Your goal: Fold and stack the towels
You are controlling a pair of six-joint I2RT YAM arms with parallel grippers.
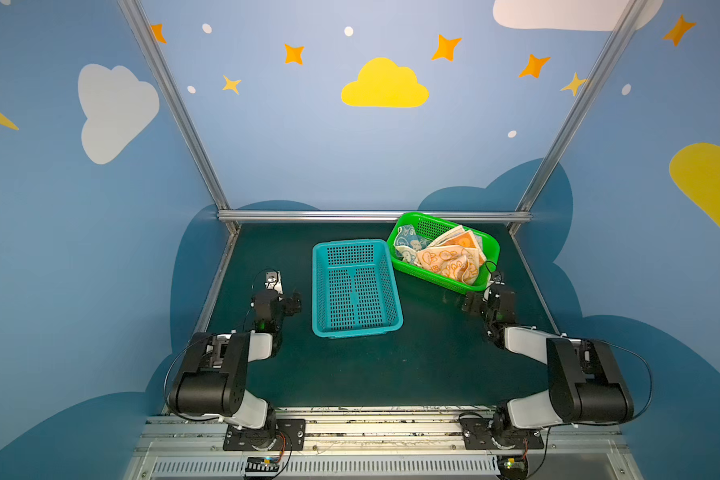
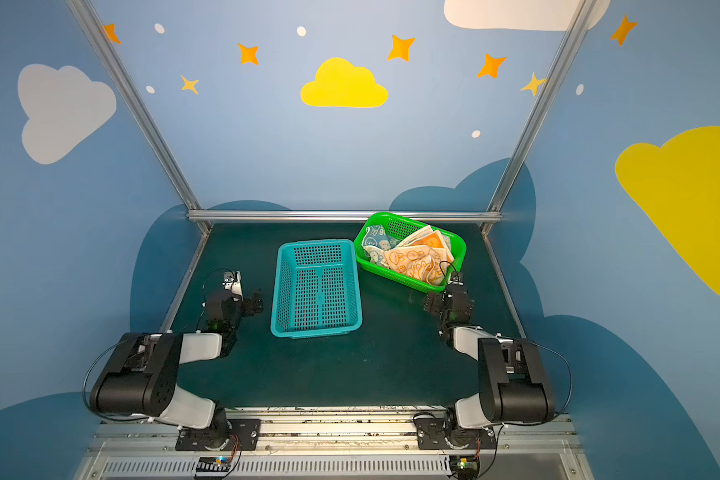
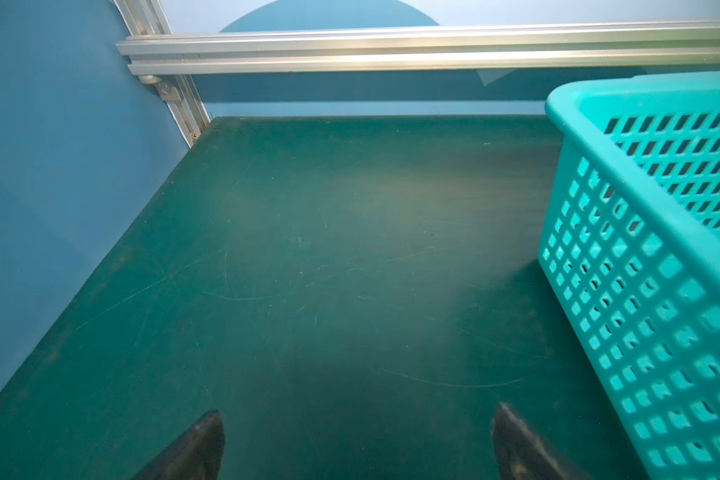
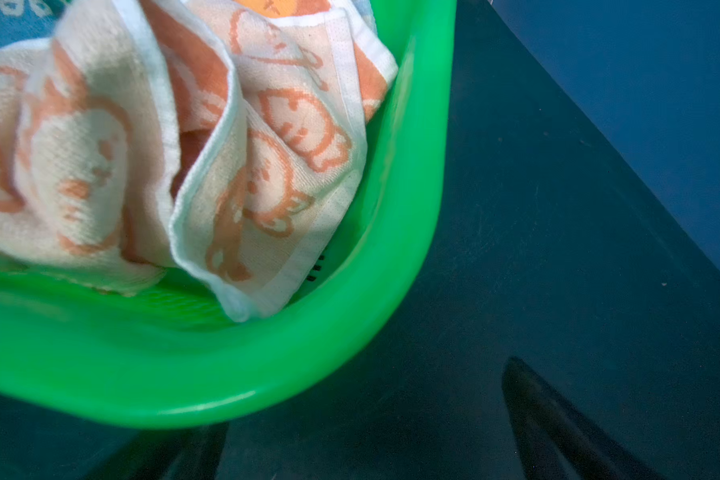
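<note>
Green plastic is my first worry; the right gripper [image 4: 364, 399] stands wide apart and empty just beside the near corner of the green basket [image 4: 267, 374], and in the right wrist view one finger [image 4: 179, 455] seems to sit below the rim; if I push forward from here it could catch that rim and shove or tip the basket. The towels [image 1: 445, 257] lie crumpled together inside it, at the far right of the mat [image 1: 391, 374], none folded yet; an orange one [image 4: 267, 158] is on top, a blue one [image 1: 408, 241] is at the basket's left end, and I cannot pick out a third for certain; a pinch into that heap may bring up two at once, or a trailing corner may snag and lift the light basket. The left gripper [image 3: 358, 415] is likewise apart and empty, low over bare mat just beside the teal basket [image 1: 319, 291]; a careless swing inward would knock it. That basket sits empty in the middle, so I judge flat folding room to be tight.

Dark green, finely scratched and dully shiny, the mat looks grippy enough for cloth; a rail [image 1: 371, 215] closes the back; blue walls [image 1: 287, 145] painted with clouds and stars stand close on three sides, leaving little margin for wide elbows.
</note>
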